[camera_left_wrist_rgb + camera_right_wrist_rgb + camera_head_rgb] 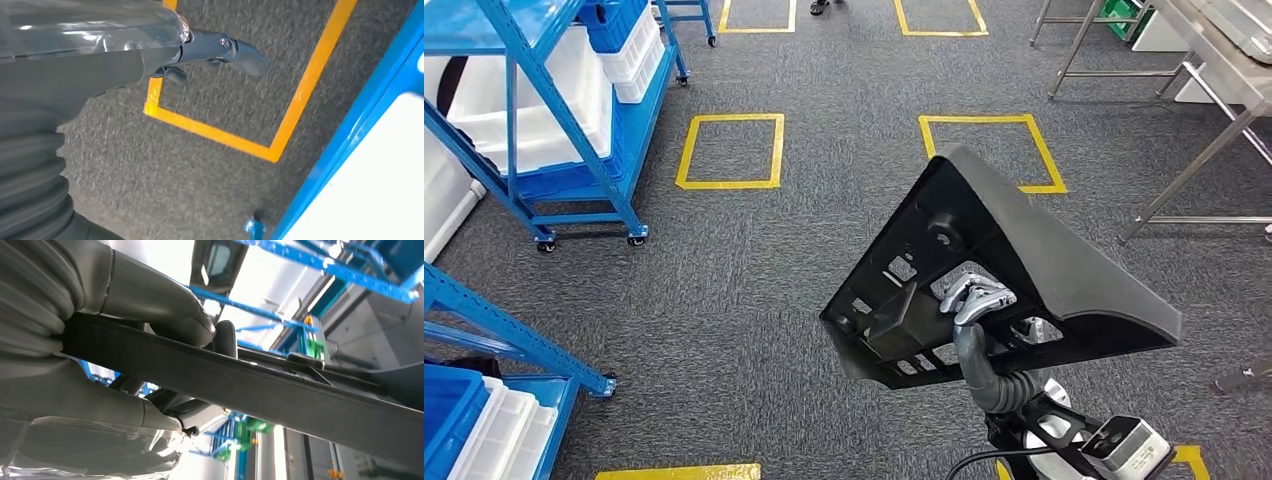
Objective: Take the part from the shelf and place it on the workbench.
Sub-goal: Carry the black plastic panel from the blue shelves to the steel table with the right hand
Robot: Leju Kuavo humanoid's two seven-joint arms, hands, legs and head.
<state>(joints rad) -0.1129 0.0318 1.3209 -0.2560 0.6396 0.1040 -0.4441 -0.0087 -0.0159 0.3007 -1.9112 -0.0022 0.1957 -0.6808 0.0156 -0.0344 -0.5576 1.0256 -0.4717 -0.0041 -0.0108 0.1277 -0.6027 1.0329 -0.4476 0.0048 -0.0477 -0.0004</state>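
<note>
Right hand [977, 300] gripping the black triangular part [1024, 250], carried tilted above the grey carpet [744, 280]; left hand [220, 50] hanging near that carpet, open and empty; beyond the part, yellow floor squares [730, 150], blue shelf [534, 110], steel workbench [1214, 50].

- Floor: dark grey carpet [754, 280], marked with yellow tape squares [730, 150] in rows.
- Left side: blue metal shelving unit [544, 110] on castors, carrying white bins [534, 110] and a blue crate [614, 20].
- Lower left: second blue rack [494, 335] holding a blue bin [446, 410] and white bins [519, 430].
- Upper right: steel-framed table [1214, 90] on thin legs; a green crate [1124, 15] stands behind it.
- Far edge: a person's shoes [824, 6].
- Lighting: even, with no strong shadows.
</note>
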